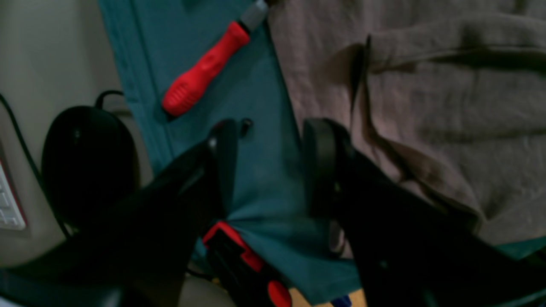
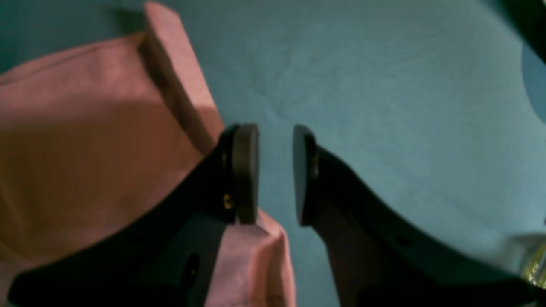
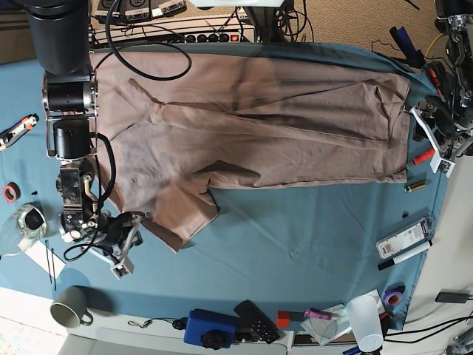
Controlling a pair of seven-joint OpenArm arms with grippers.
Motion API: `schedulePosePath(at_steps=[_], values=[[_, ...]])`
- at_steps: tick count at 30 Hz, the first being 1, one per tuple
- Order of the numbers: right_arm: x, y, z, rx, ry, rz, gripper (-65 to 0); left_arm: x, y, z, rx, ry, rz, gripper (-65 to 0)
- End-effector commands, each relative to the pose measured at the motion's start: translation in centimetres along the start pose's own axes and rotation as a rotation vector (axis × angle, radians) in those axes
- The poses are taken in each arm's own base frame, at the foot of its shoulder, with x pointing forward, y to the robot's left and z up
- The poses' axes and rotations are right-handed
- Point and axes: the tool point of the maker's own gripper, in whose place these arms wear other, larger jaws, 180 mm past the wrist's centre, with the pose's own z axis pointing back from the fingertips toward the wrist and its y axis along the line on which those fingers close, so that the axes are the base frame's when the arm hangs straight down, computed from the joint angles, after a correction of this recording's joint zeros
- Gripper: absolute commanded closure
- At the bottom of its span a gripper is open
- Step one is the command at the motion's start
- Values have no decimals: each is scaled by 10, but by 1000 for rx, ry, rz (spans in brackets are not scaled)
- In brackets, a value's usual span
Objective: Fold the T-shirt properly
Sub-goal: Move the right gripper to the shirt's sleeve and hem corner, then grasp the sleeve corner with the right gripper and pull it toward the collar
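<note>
While the T-shirt is lying spread across the tablecloth, both grippers are gaping empty. The right gripper is hovering beside the sleeve at nine o'clock; the left gripper is waiting off the hem, so each should be pinching cloth edge only, not tablecloth.

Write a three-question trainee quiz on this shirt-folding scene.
1. True or false: the right gripper is shut on the T-shirt.
2. What colour is the screwdriver handle beside the shirt's edge?
3. The cloth under the shirt is: A) white B) teal C) yellow.

Key: 1. False; it is open, one pad just over the shirt's edge. 2. Red. 3. B.
</note>
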Motion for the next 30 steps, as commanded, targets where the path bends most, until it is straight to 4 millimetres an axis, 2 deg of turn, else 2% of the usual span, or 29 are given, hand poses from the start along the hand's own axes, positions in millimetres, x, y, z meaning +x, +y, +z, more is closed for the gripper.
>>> schedulePosePath(at_steps=[1, 8, 12, 16, 19, 21, 24, 30], values=[[19, -13, 6, -34, -45, 8, -146, 10, 7, 6, 20, -33, -12, -260], [-29, -22, -15, -70, 50, -29, -146, 10, 7, 6, 19, -32, -12, -260], [-31, -25, -13, -75, 54, -31, -139, 10, 6, 6, 16, -33, -11, -260], [-32, -21, -15, -65, 67, -38, 0, 10, 6, 6, 16, -33, -11, -260], [-35, -21, -13, -59, 96, -48, 0, 11, 6, 6, 16, -37, -11, -260], [-31, -22, -9, -62, 95, -46, 0, 13, 6, 6, 16, -51, -11, -260], [-14, -24, 0, -61, 60, -60, 0, 17, 6, 6, 17, -67, -10, -260], [20, -36, 34, -50, -25, -122, 0, 17, 6, 6, 16, -68, -11, -260]])
